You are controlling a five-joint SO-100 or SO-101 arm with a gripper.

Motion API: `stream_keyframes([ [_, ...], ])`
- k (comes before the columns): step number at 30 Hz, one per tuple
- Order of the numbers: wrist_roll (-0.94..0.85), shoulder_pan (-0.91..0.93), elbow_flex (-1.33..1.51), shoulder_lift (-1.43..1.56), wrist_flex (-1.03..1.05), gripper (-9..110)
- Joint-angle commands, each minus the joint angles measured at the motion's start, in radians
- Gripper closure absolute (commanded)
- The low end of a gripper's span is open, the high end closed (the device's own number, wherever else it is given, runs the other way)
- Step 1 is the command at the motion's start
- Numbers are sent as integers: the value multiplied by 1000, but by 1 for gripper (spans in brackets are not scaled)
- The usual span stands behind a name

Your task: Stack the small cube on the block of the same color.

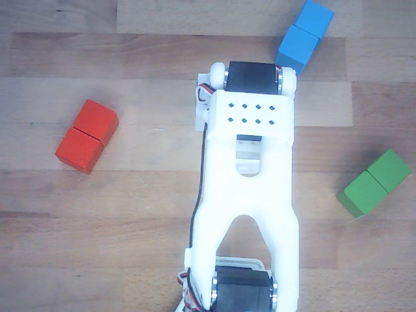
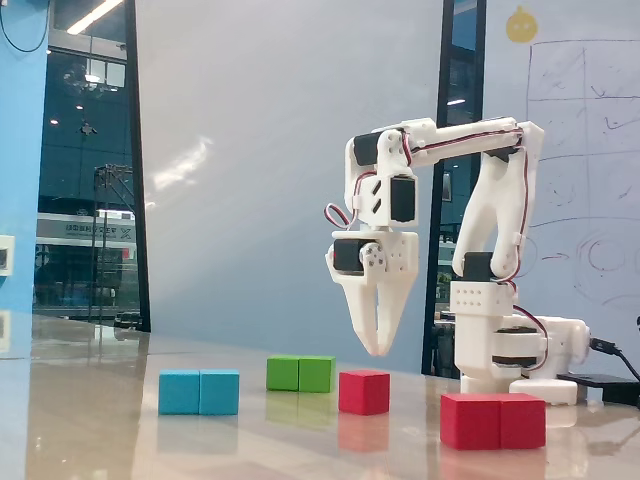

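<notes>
Small cube (image 2: 363, 391) — apart from red block (image 2: 493, 420)
</notes>
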Motion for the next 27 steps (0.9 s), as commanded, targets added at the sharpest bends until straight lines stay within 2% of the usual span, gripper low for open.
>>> stream_keyframes([
  [1, -11, 0, -97, 6, 15, 100],
  [5, -11, -2, -97, 5, 17, 97],
  [16, -11, 3, -81, 3, 20, 73],
  [27, -11, 3, 6, -40, 5, 67],
])
